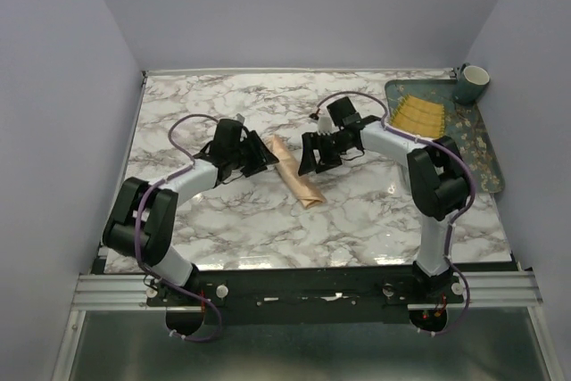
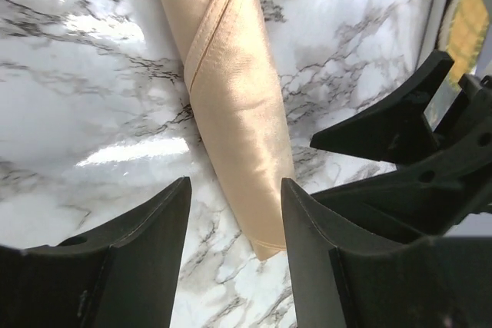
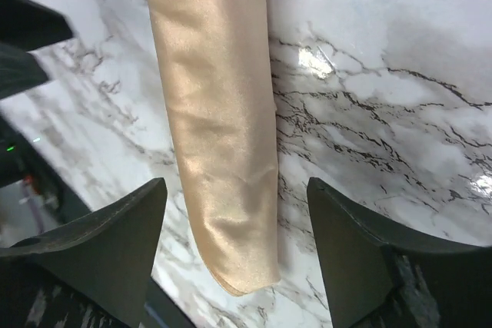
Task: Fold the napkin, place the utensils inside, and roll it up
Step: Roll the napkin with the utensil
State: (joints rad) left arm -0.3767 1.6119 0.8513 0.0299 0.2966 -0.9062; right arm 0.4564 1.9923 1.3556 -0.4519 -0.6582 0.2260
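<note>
The napkin point(image 1: 296, 173) lies rolled into a tight tube near the middle of the table point(image 1: 375, 216). It is set at a slant, with one end pointing toward the far left corner and the other toward the near right corner. No utensil shows at either end of the roll. In the left wrist view, the napkin point(image 2: 238, 97) shows a hemmed edge running diagonally along the top of the roll.

The left gripper point(image 1: 266, 156) sits low on the left side of the roll, close to its far end. From its own camera, the left gripper point(image 2: 234, 190) has its fingers moderately apart. One end of the roll reaches in between them, close against one finger, with bare marble showing beside the other. Nothing is clamped.

The right gripper point(image 1: 310, 158) faces it from the right side of the roll. Its own camera shows the right gripper point(image 3: 237, 190) spread wide, with the napkin point(image 3: 215, 113) lying on the marble between the fingers and touching neither of them.

In the far right corner of the table sits a dark patterned tray point(image 1: 482, 144). It holds a yellow checked cloth point(image 1: 417, 113) and a green cup point(image 1: 470, 84) at its far end, well apart from the roll.
</note>
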